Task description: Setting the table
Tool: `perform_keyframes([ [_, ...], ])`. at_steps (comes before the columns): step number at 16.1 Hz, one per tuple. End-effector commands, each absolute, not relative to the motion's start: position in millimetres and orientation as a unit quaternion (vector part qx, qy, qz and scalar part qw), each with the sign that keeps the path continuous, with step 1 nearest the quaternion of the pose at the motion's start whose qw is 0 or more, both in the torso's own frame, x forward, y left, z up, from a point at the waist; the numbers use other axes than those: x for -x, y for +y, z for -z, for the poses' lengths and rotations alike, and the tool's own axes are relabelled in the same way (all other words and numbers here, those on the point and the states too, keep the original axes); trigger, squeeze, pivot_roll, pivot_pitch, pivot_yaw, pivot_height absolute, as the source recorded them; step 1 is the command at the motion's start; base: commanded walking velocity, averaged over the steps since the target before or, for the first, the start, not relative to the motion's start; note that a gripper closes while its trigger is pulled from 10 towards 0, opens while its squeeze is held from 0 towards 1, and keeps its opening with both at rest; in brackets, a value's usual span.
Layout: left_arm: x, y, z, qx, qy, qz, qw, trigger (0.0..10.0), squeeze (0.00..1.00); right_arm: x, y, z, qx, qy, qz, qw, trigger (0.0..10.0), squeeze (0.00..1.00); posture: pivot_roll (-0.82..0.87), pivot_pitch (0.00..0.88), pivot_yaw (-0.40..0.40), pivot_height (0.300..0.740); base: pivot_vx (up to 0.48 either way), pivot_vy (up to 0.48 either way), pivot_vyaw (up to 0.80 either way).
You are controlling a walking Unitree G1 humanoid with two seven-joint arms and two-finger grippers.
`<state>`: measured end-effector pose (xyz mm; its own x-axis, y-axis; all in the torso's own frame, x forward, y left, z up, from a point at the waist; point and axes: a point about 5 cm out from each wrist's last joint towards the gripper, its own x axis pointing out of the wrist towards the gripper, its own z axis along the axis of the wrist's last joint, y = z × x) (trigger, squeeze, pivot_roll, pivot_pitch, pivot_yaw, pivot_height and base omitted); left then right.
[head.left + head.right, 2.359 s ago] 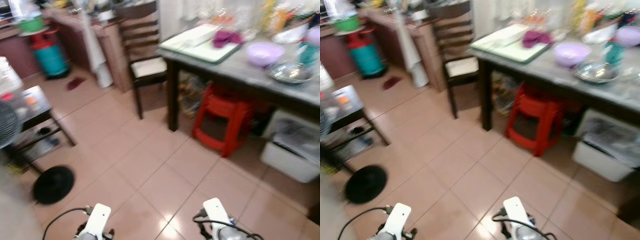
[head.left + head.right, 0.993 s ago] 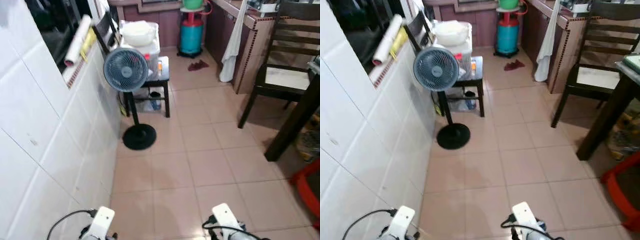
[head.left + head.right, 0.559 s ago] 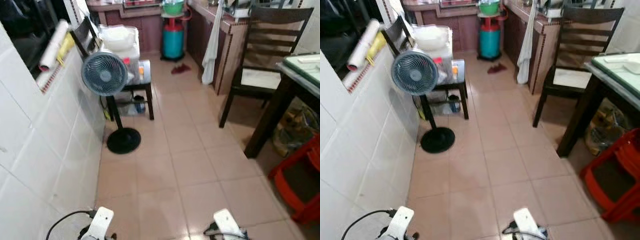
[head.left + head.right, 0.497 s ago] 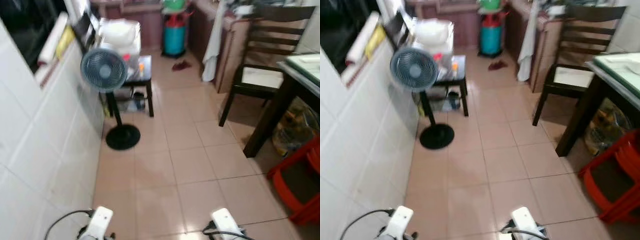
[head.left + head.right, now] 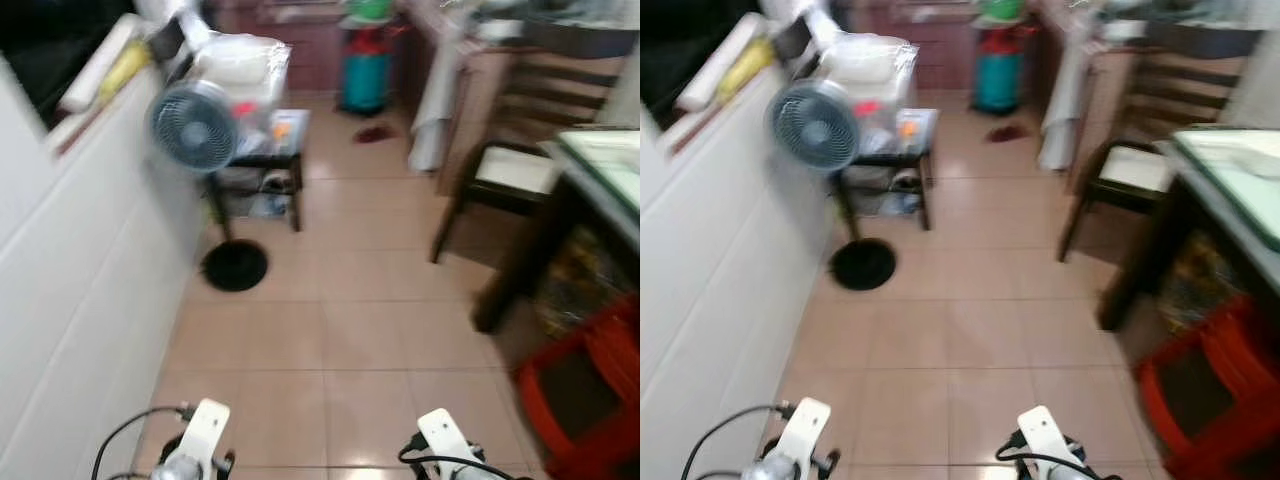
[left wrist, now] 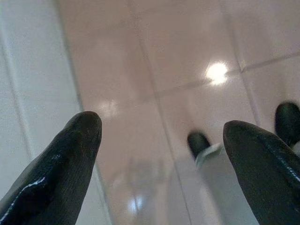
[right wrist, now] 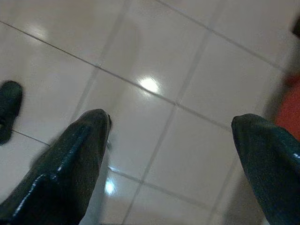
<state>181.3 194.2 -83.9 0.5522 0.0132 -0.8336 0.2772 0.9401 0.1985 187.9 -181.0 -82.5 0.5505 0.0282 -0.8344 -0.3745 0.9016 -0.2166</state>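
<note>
The dining table [image 5: 575, 175] shows its dark leg and glass-topped corner at the right edge, with a pale green tray [image 5: 1237, 160] on it. A dark wooden chair [image 5: 510, 165] stands beside it. Both arms hang low at the bottom of the eye views. My left gripper [image 6: 159, 154] is open over the pink floor tiles, near a white tiled wall. My right gripper [image 7: 173, 154] is open too, with nothing between its fingers and a red edge at one side.
A red plastic stool [image 5: 580, 385] sits under the table. A standing fan [image 5: 195, 130] and a black chair with boxes line the white tiled wall [image 5: 70, 270] on the left. A teal gas cylinder [image 5: 365, 70] stands far ahead. Pink tiled floor [image 5: 340, 300] stretches between.
The camera has swung from the dining table towards the left wall and fan, then back a little to the right. Both arms hang as before.
</note>
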Motion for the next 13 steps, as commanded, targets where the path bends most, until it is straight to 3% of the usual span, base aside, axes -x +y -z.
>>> perform_keyframes([
  [1, -180.7, 207.3, 82.3, -0.165, 0.473, 0.062, 0.863, 10.0, 0.0, -190.5, -172.6, 82.1, 0.183, 0.456, -0.127, 0.862, 10.0, 0.0, -0.13, 0.003, 0.031, 0.74, 0.0, 0.0, 0.8],
  [4, -181.6, 211.0, 81.3, -0.169, 0.473, 0.053, 0.863, 10.0, 0.0, -193.3, -171.0, 80.9, 0.18, 0.454, -0.127, 0.863, 10.0, 0.0, -0.12, 0.0, 0.022, 0.74, 0.0, 0.0, 0.57],
  [13, -166.0, 209.5, 88.9, -0.147, 0.493, 0.027, 0.857, 10.0, 0.0, -200.8, -172.1, 76.5, 0.198, 0.443, -0.155, 0.86, 10.0, 0.0, -0.07, 0.0, -0.016, 0.74, 0.0, 0.0, 0.0],
])
